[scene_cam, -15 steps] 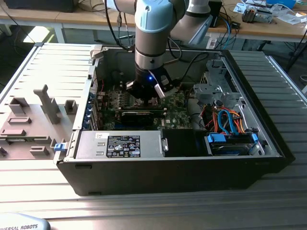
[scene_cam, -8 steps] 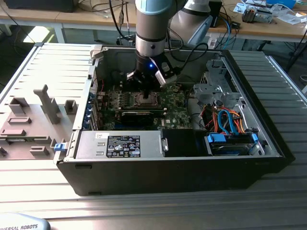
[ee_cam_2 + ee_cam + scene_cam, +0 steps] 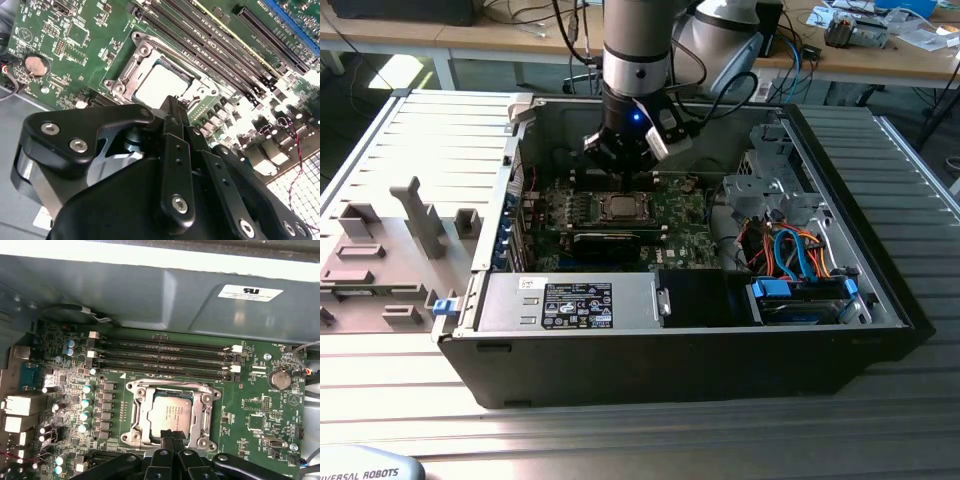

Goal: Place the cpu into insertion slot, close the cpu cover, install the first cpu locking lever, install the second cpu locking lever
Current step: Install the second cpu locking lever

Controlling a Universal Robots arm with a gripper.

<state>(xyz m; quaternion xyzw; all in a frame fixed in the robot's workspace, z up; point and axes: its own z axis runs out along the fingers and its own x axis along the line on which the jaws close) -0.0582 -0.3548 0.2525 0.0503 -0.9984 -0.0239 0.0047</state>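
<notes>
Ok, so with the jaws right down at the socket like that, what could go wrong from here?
1. The jaws stand together at the edge of the cpu cover, partly over the cpu. A slip there could scrape the chip's metal top.
2. The memory slots and a row of capacitors sit close beside the socket, so a sideways push might strike them.

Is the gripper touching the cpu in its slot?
Cannot tell. In the first wrist view the gripper overlaps the near edge of the cpu, seated in the insertion slot, but neither contact nor gap shows plainly.
</notes>
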